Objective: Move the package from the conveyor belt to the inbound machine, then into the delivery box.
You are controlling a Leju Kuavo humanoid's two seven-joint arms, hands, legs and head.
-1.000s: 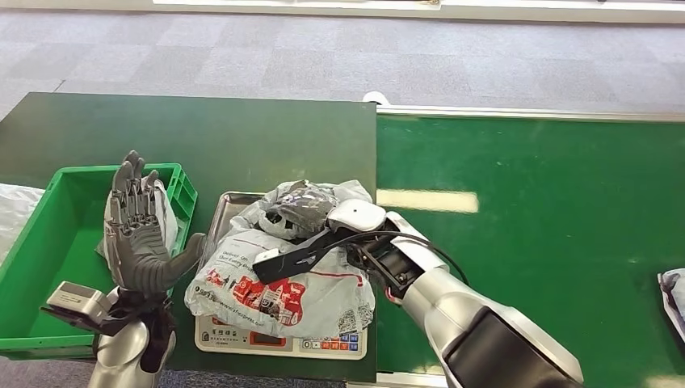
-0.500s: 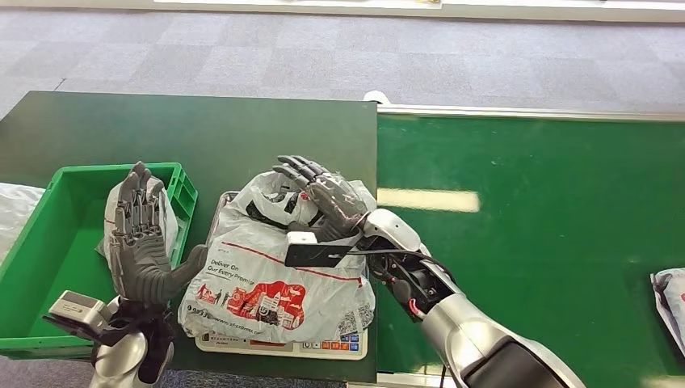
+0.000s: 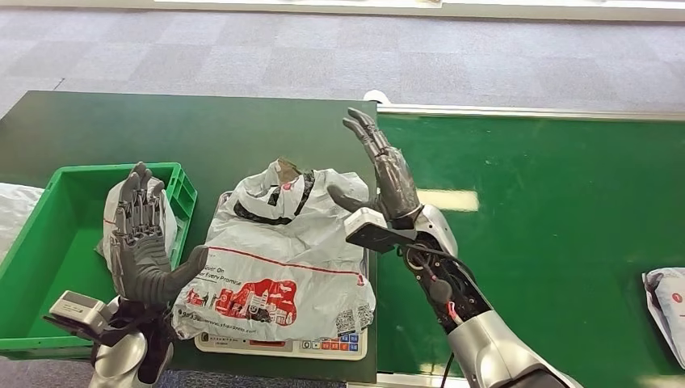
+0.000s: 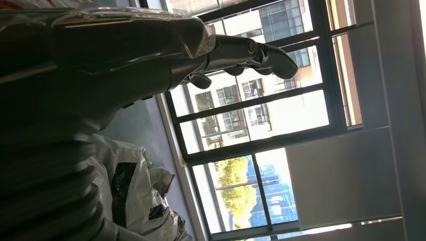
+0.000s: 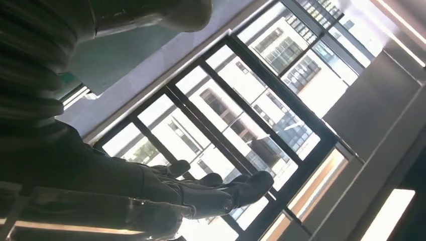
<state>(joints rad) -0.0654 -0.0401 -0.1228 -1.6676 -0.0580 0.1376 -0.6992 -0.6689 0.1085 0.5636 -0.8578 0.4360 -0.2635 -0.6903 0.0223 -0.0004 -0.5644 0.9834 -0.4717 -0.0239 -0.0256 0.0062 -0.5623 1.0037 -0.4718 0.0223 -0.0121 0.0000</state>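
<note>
Atop the scale lies the package, seemingly flatter; right hand lifted off, fingers spread.

— Where did the package lie?
— On the inbound machine, which stood on the table just left of the conveyor belt.
— And the delivery box?
— Left of the machine, another bag inside it.
— The hands?
— The left hand stood over the right part of the box; the right hand rose beside the package's right edge. A second parcel lay far right on the belt.
</note>
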